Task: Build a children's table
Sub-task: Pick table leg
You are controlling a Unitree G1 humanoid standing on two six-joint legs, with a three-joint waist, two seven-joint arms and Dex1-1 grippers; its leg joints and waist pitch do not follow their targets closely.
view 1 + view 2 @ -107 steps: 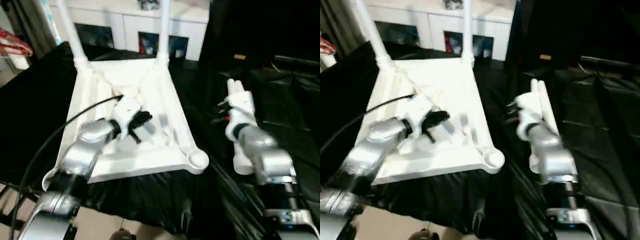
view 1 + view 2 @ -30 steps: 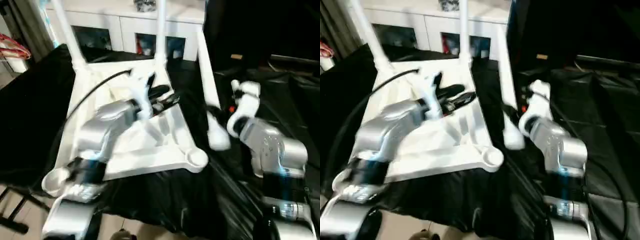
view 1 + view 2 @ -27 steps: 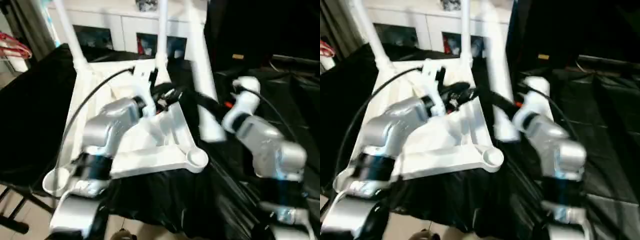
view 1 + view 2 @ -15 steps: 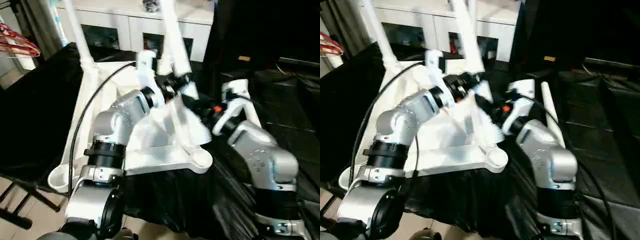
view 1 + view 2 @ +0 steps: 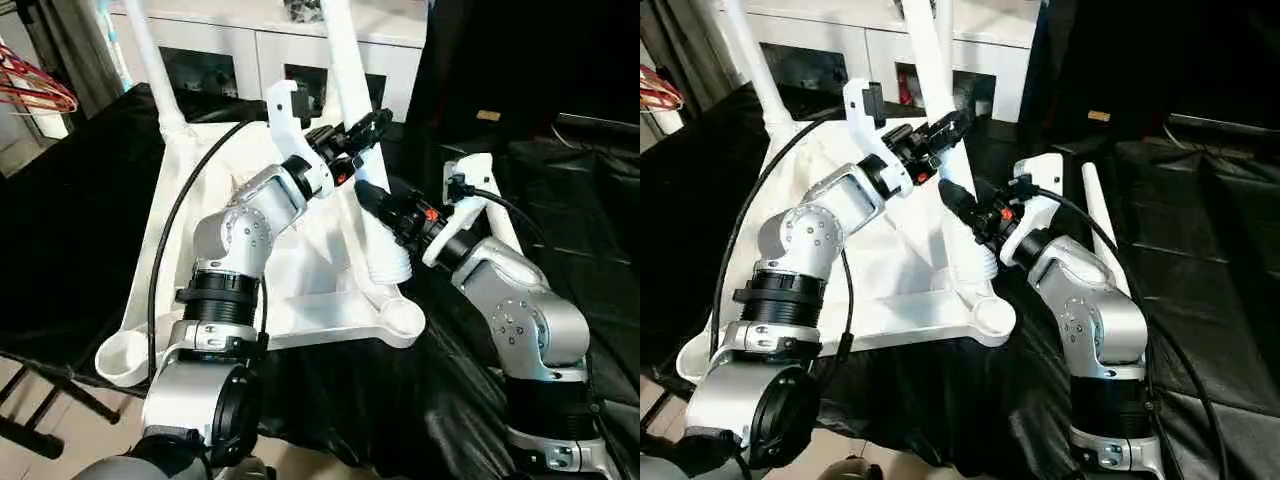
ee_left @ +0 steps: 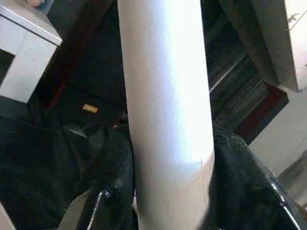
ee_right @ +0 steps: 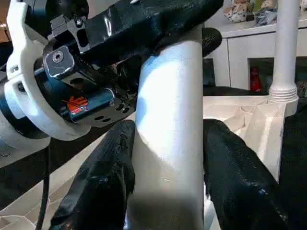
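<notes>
The third leg (image 5: 362, 140), a smooth, stiff, tapered white plastic tube with a ribbed thicker end, looks light but slippery, so both grips sit on its shaft: the left gripper (image 5: 362, 132) clamped higher up, the right gripper (image 5: 385, 208) clamped lower. Its ribbed end hangs just above the upturned tabletop (image 5: 200, 250), near the empty round corner socket (image 5: 400, 322) on the black-draped counter (image 5: 70, 200)

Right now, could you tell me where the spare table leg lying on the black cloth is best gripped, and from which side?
Take the spare leg near its middle, coming down from above: it lies flat on the black cloth, a round, gently tapering tube, so fingers can straddle it crosswise.
</notes>
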